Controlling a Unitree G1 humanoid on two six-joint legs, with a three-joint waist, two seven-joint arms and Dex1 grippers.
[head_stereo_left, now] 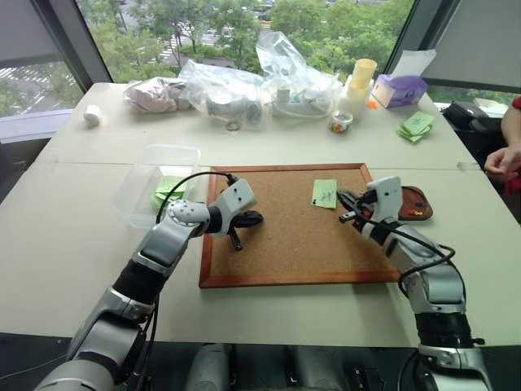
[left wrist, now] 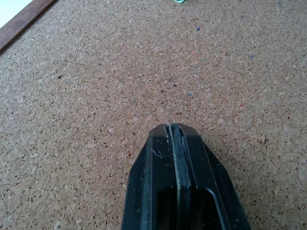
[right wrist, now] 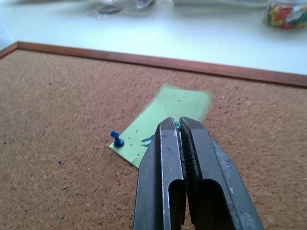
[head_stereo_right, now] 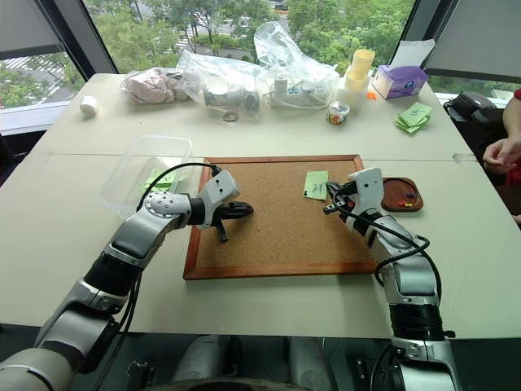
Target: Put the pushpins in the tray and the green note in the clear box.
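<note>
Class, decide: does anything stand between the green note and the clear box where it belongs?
Yes. A blue pushpin stands at a corner of the green note on the cork board, and the shut left gripper hangs over the board roughly between note and clear box.

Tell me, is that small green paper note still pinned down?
Pinned: a blue pushpin stands in the green note's corner on the cork board.

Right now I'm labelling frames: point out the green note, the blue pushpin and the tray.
green note [right wrist: 165, 117], right wrist view, sheet's middle.
blue pushpin [right wrist: 116, 139], right wrist view, its head.
tray [head_stereo_right: 391, 205], right eye view, near rim.
</note>
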